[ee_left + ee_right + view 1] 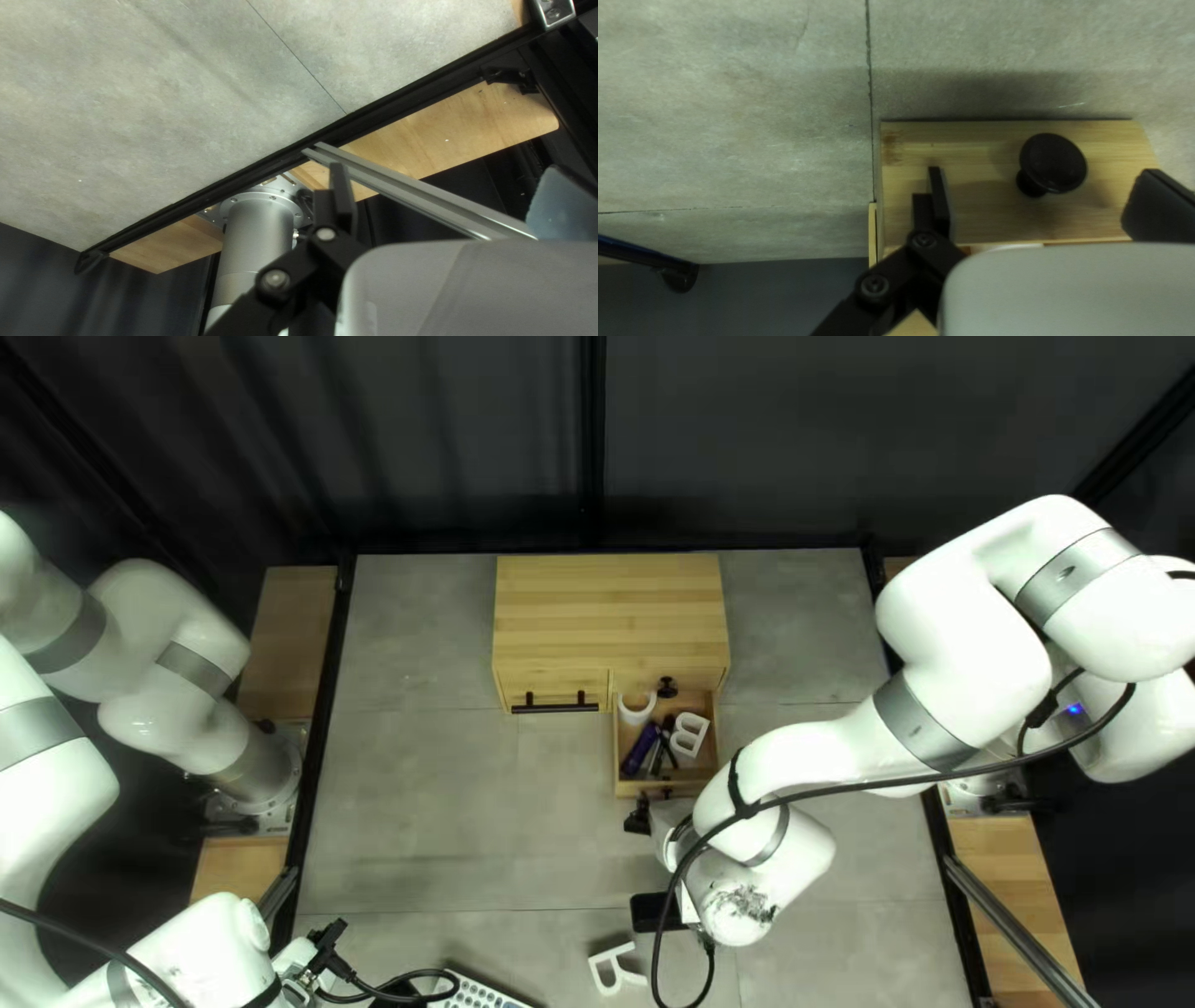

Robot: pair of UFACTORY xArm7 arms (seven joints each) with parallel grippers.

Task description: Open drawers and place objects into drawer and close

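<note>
The left arm [174, 616] and right arm [971, 660] are white, fat and round, with gray rings [921, 722] and long black cables [871, 785]. The right one has a tiny blue light [1074, 708] and dark smudges [745, 904]. Round silver screws [275, 279] sit in black links [246, 311]

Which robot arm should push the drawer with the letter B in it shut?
Right, I'd say. The right gripper is open near the knob on the drawer. The left gripper is way over by the table's near left corner.
</note>
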